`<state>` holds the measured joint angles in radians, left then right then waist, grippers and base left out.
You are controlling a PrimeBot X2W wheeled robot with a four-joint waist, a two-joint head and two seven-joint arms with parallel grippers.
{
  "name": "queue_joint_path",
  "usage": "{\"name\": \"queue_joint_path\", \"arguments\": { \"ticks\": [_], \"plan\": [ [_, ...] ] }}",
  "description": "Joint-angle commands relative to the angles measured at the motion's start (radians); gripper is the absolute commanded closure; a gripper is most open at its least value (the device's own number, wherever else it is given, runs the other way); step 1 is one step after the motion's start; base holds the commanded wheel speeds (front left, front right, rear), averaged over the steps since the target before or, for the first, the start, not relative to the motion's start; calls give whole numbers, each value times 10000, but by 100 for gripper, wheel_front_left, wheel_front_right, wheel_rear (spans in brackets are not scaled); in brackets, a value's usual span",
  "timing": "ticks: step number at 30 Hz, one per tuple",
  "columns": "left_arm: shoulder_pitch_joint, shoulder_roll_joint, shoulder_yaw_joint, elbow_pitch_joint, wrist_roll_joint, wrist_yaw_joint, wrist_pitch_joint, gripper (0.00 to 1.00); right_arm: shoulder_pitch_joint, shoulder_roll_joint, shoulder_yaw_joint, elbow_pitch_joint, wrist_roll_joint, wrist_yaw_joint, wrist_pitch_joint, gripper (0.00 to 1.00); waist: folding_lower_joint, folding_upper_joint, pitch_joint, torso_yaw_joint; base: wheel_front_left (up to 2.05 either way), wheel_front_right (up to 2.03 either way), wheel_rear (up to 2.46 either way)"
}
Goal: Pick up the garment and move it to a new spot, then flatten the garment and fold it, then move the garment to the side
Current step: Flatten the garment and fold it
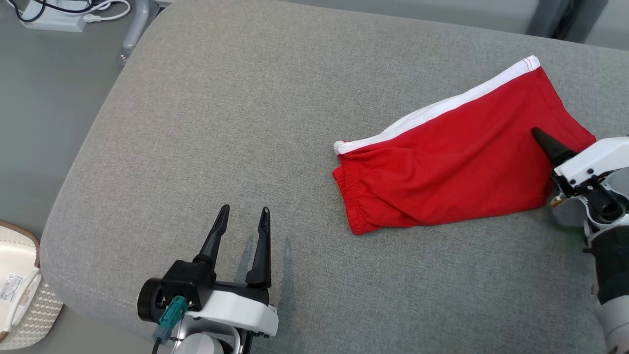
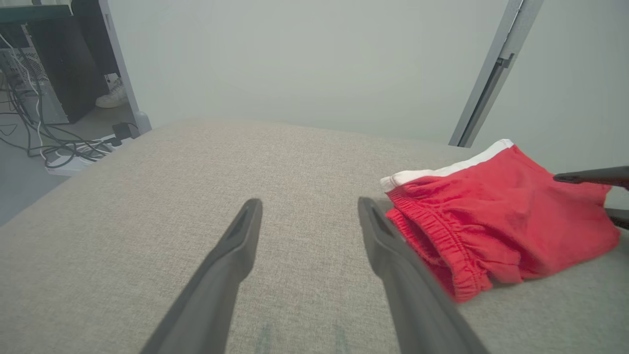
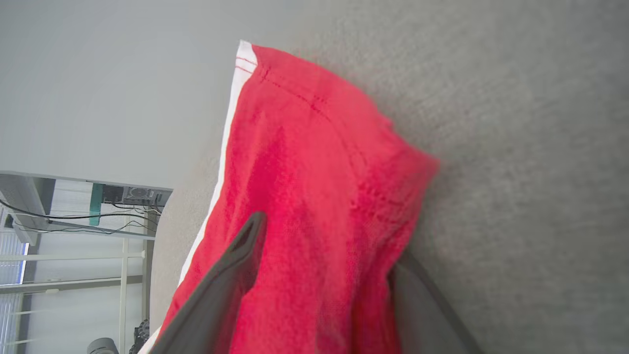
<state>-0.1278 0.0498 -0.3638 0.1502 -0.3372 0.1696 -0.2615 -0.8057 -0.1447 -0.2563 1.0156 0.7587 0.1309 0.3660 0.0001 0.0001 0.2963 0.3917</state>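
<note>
Pinching: R gripper (image 3: pixel 327 241) clamped on garment (image 1: pixel 457 167) at its 3 o'clock edge, one finger over the cloth, one under.
Garment: lying on grey cushion (image 1: pixel 221 123), right side of head view; long axis 8-to-2 o'clock, waistband at the 8 end.
L gripper (image 1: pixel 243 211): spread, empty, well apart; garment at its 2 o'clock.
Nearer arm: R.
Next, prob: lift w/ R, carry toward 9 o'clock.

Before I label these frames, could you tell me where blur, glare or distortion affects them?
Head view: sharp, evenly lit, no glare. Left wrist view: wide-angle bowing of the cushion edge, left gripper soft-edged up close. Right wrist view: red shorts smeared along their right edge, right gripper out of focus.
</note>
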Motion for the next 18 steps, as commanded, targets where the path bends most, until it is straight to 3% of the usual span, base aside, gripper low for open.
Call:
{"name": "queue_joint_path", "arguments": {
  "ticks": [1,2,10,18],
  "plan": [
    [-19,28,13,-3,-49,62,-30,0,375,498,31,396,139,-5,126,58,-1,-1,-17,-3,0,0,0],
    [-7,30,9,3,-57,69,-30,0,321,512,37,323,137,-5,55,99,-1,-1,-31,-4,0,0,0],
    [-11,31,115,72,-50,4,-30,0,606,359,167,-384,379,-10,-422,100,-1,-1,-229,-236,0,0,0],
    [1,31,356,170,85,-148,-31,0,1139,209,-239,-645,1017,-16,-1412,100,-1,-1,-718,-908,0,0,0]
  ]
}}
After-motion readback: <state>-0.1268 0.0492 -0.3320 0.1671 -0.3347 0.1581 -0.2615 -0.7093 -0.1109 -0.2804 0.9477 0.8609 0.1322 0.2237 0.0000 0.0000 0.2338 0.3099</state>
